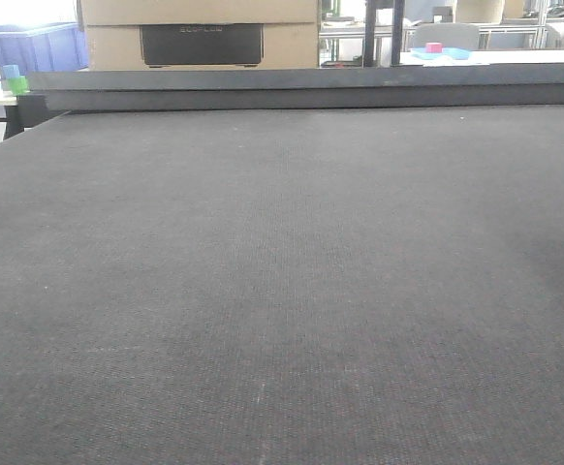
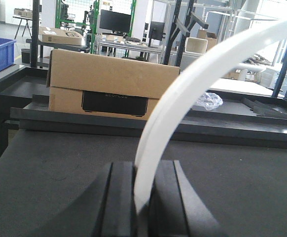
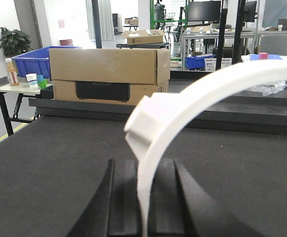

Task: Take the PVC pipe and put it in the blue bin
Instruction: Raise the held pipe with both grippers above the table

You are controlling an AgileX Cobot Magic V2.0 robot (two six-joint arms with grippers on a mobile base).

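Wrist-mounted views: left tool, right tool clamp PVC pipe over dark mat.

A brown cardboard box is set behind the far edge of the dark fabric-covered table. A blue plastic bin is placed left of the box, behind a small white side table. A white curved PVC pipe is clamped between the left gripper's jaws and arcs up rightward. The same is seen at the right gripper.
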